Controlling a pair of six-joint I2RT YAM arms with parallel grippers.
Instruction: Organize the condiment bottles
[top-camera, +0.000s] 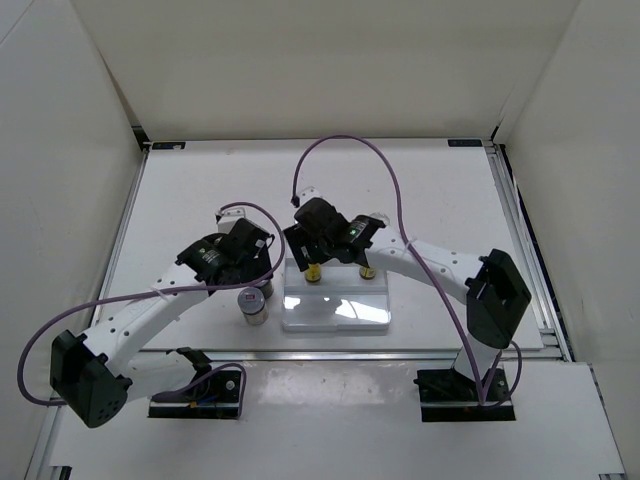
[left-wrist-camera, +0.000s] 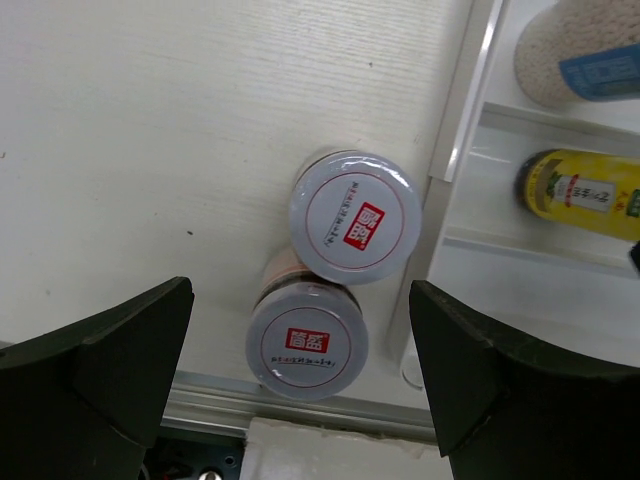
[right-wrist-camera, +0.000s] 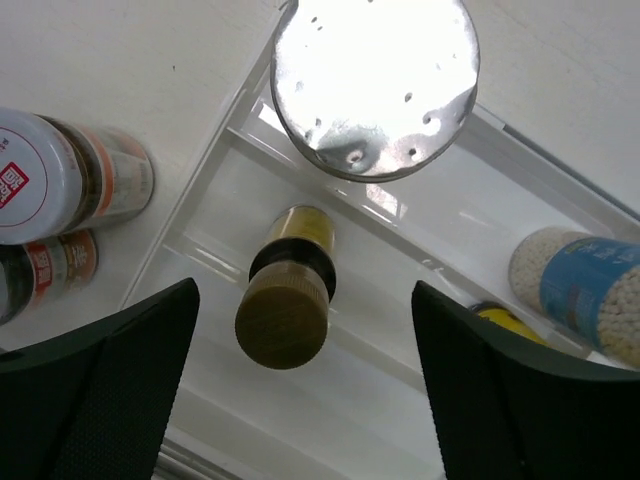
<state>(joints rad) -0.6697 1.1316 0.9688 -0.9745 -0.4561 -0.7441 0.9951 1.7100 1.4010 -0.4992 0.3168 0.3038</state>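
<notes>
Two squat silver-lidded jars (left-wrist-camera: 355, 215) (left-wrist-camera: 307, 340) stand side by side on the table, just left of the white stepped tray (left-wrist-camera: 462, 110). My left gripper (left-wrist-camera: 300, 385) hovers open above them; both jars show in the top view (top-camera: 254, 303). On the tray stand two tiny yellow bottles (right-wrist-camera: 285, 300) (right-wrist-camera: 500, 320) and two pale shakers (right-wrist-camera: 375, 85) (right-wrist-camera: 585, 290). My right gripper (right-wrist-camera: 305, 375) hovers open and empty over the nearer yellow bottle. In the top view both grippers (top-camera: 255, 262) (top-camera: 325, 250) are at the tray's (top-camera: 335, 312) back left, and one shaker's top shows behind the right arm.
The squat jars also show at the left edge of the right wrist view (right-wrist-camera: 60, 180). The table's near metal rail (left-wrist-camera: 300, 410) runs just below the jars. White walls enclose the table on three sides.
</notes>
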